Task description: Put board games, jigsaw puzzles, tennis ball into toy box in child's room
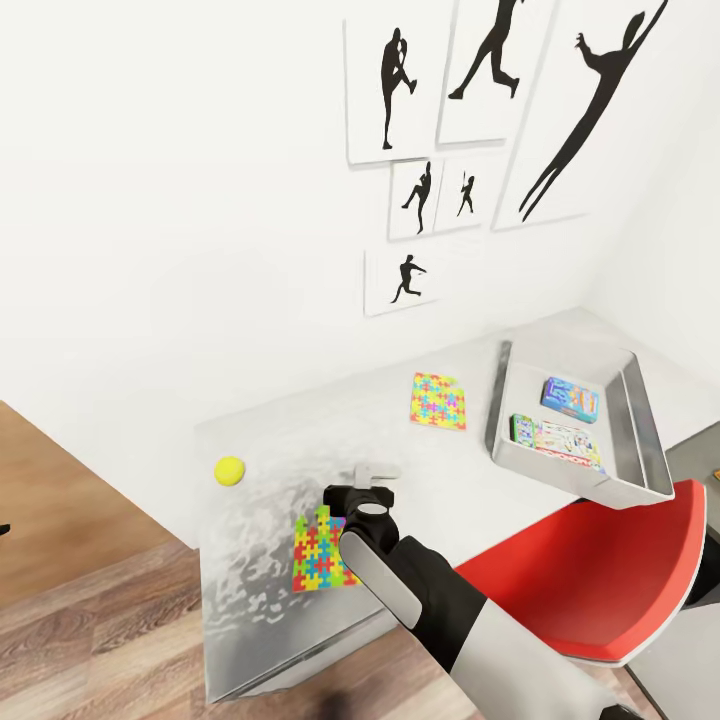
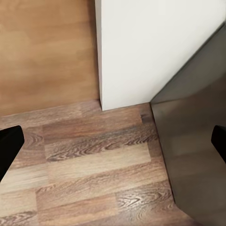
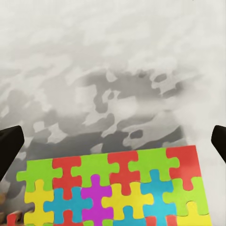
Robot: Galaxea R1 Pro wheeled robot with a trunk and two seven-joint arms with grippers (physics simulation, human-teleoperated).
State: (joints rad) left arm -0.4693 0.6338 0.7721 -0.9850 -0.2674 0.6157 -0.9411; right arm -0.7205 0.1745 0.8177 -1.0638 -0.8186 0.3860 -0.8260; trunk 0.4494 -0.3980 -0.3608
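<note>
Head view: the right hand [image 1: 362, 478], its dark fingers spread wide and holding nothing, is poised over the near multicoloured flat jigsaw puzzle square [image 1: 322, 550] lying close to the front edge of the pale grey-white worktop [image 1: 470, 470]. A second puzzle square [image 1: 438, 401] is seen farther back, just beside the light grey open-topped toy box [image 1: 640, 430], in which a blue game box [image 1: 571, 397] and a pale game box [image 1: 556, 441] already lie. The small yellow-green tennis ball [image 1: 230, 470] rests near the worktop's left end, apart from the near puzzle.

A slip is judged likely: the puzzle is thin and flat, so the fingers could close on the worktop without catching its edge, or it could be pushed off the front edge to the wood-plank floor [image 1: 90, 620]. The red chair [image 1: 590, 570] below the toy box could obstruct the arm on the carry.

In the right wrist view the puzzle's [image 3: 117, 188] interlocking pieces are shown close up between the widely parted fingertips [image 3: 8, 148], detail lost from above. The left wrist view shows floor and a white wall corner [image 2: 150, 52], the left hand [image 2: 113, 143] likewise wide and empty.
</note>
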